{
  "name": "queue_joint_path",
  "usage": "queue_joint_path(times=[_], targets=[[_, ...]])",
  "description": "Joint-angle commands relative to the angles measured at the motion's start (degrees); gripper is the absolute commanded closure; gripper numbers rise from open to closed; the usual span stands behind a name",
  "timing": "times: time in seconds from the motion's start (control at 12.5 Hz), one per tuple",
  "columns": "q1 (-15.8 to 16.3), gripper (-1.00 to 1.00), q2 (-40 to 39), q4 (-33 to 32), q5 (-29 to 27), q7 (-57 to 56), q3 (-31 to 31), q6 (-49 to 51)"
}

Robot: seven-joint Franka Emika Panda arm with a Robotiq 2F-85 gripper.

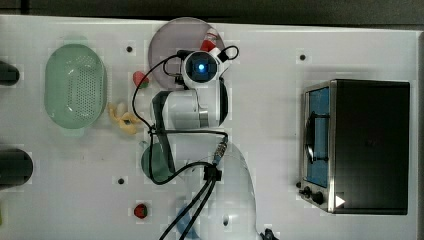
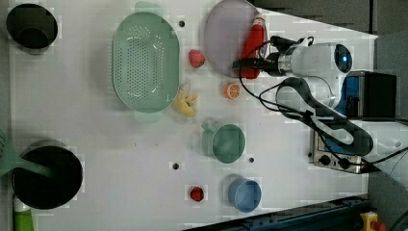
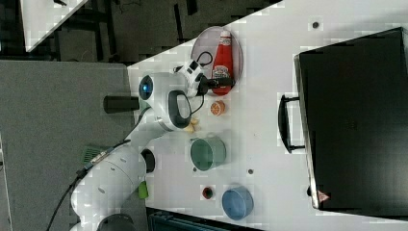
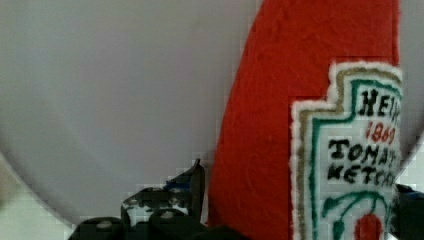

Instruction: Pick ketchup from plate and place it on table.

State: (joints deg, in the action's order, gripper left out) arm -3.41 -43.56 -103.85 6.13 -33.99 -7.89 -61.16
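The ketchup looks fuzzy, like felt cloth, with a stitched label; the plate looks smooth and matt.

The ketchup, seen close up from the wrist, wears a white label edged in green and gold. On it I can read "HEI" in black, "1869" in red below, then "TOMAT" and "KETCH", each cut off where the bottle's side curves away. On the toaster oven, at its seven o'clock corner, sits a small white warning triangle.
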Motion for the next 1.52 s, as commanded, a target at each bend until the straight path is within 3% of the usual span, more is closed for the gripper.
queue_joint_path(times=[0.08, 0.24, 0.32, 0.8, 1.2, 1.52], targets=[[0.5, -0.91, 0.9, 0.8, 0.0, -1.9, 0.1, -1.4], [0.5, -0.43, 1.0, 0.8, 0.0, -1.9, 0.2, -1.4], [0.5, -0.30, 1.2, 0.9, 0.0, -1.9, 0.1, -1.5], [0.2, -0.30, 8.2, 1.9, -0.5, 0.3, 0.0, 0.9], [-0.6, -0.30, 23.2, 1.2, -3.9, 0.8, 0.2, 20.4], [-2.6, -0.30, 35.2, -6.5, -5.2, 1.8, 1.2, 27.9]])
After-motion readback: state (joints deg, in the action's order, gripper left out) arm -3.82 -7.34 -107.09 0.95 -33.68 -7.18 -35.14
